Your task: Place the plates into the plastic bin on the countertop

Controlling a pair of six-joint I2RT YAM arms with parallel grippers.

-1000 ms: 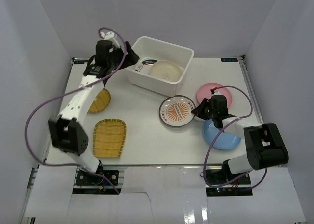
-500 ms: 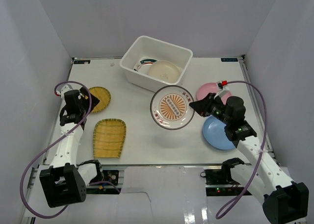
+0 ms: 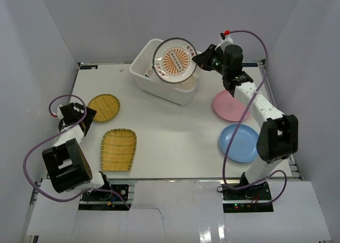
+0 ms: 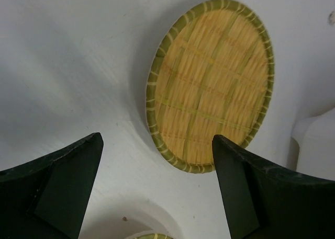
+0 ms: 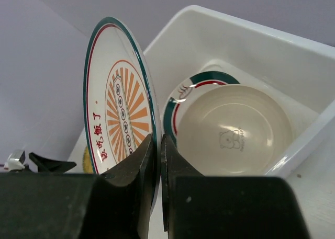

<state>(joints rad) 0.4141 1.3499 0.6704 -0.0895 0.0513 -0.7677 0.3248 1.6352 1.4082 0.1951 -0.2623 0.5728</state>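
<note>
A white countertop point(image 3: 170, 131) closed in by pale walls point(image 3: 32, 51) holds the scene. The right pincer point(image 3: 196, 58) is pinched shut on the rim of the orange-patterned plate point(image 3: 173, 60), which stands on edge (its sunburst face turned to the left in the wrist view) and hangs over the bin point(image 3: 159, 89). Just past the fingertips, inside the bin, the cream plate point(image 5: 235, 132) lies partly on top of the green-rimmed plate point(image 5: 180, 100). Back along that arm, the pink plate point(image 3: 229, 106) rests on the countertop, with the blue plate point(image 3: 240, 142) farther back beside it. The left pincer point(image 3: 81, 115) hangs low at the far left with its jaws spread wide and nothing between them. The round woven plate point(image 3: 103, 107) lies flat just ahead of its fingertips. The rectangular woven plate point(image 3: 118, 149) sits off to the side, nearer the arm bases.
</note>
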